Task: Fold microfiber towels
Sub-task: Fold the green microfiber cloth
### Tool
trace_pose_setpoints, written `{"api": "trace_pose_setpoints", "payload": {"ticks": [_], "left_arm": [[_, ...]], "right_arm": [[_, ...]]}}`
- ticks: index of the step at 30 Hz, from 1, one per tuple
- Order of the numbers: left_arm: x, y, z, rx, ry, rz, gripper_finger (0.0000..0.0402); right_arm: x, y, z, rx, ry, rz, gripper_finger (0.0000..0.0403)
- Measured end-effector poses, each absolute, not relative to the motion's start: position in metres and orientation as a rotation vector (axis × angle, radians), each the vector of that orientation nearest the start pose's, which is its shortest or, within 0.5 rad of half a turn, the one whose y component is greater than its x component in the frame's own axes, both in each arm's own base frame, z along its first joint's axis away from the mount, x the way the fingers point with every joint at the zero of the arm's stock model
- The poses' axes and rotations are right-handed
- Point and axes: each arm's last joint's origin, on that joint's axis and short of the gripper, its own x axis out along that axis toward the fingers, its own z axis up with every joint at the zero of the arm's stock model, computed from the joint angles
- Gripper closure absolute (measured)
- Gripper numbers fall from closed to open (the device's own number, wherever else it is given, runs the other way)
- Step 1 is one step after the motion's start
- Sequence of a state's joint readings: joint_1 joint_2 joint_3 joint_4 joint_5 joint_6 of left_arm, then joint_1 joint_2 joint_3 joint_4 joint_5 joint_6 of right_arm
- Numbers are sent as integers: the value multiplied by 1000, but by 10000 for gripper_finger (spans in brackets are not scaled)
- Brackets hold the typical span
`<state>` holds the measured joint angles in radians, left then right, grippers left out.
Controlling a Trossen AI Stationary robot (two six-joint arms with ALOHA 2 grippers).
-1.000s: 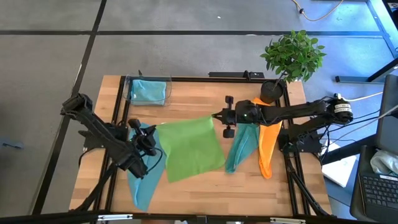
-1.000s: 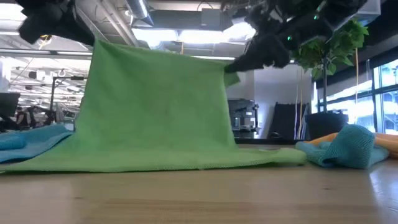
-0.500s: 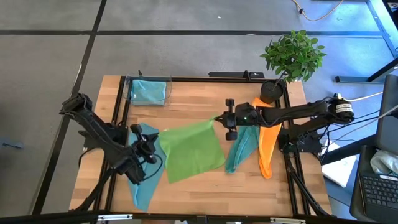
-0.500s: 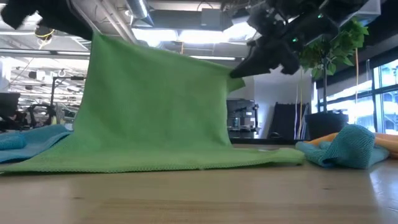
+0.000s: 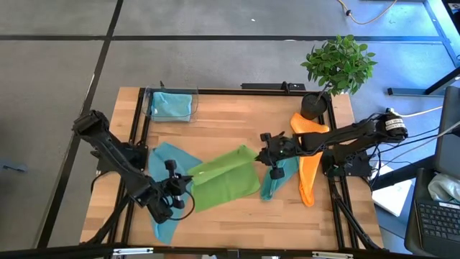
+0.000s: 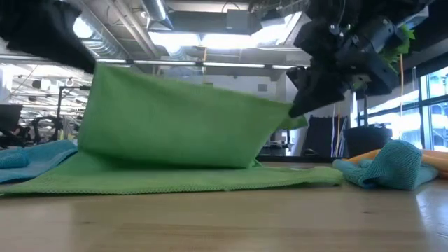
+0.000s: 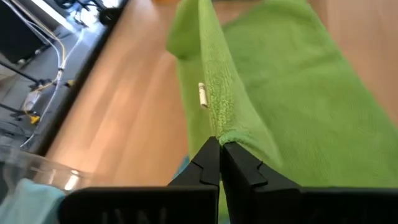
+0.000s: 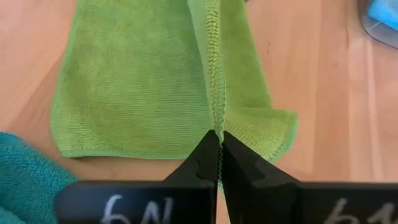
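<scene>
The lime green towel (image 5: 221, 180) lies mid-table, its near part flat on the wood and its far edge raised and brought over it (image 6: 182, 119). My left gripper (image 5: 185, 184) is shut on the raised edge's left corner. My right gripper (image 5: 259, 153) is shut on its right corner. A light blue towel (image 5: 165, 216) lies under my left arm. A second light blue towel sits in a clear box (image 5: 171, 105). The teal towel (image 5: 277, 178) and the orange towel (image 5: 309, 162) lie bunched at the right. My left gripper pinches the green towel's raised left corner (image 7: 227, 132) between its two fingers, at the hemmed edge. The cloth runs away from the fingers in a fold, and its lower part lies on the table. My right gripper pinches the raised edge's hem at the right corner (image 8: 216, 121) between its two fingers, slanting down from the table's right. The edge (image 6: 196, 91) hangs between the two grippers above the table, sloping down toward the right one.
A potted plant (image 5: 338, 65) stands at the far right corner. The clear box stands at the far left. Bare wood (image 5: 223, 122) lies beyond the green towel and along the near edge (image 5: 244, 223).
Both grippers have gone toward the table's near edge and down, still shut on the green towel's far corners. The raised far edge has come over the near part, which has stayed flat on the table, so the towel now folds over itself.
</scene>
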<state>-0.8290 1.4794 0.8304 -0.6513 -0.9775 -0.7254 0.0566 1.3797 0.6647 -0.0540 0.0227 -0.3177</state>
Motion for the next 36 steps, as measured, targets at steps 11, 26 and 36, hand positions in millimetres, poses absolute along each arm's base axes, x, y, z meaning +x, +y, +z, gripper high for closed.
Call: {"api": "trace_pose_setpoints", "payload": {"ticks": [11,26,36], "left_arm": [[180,-173,163,359,702,354,401],[197,-171,166,240,580,410,401],[257,-129,171,79,746,120,346]], "right_arm": [[253,18,159,-198,793,212,391],[254,31,161,-204,757,281,391],[254,30,161,-213,757,262,391]]}}
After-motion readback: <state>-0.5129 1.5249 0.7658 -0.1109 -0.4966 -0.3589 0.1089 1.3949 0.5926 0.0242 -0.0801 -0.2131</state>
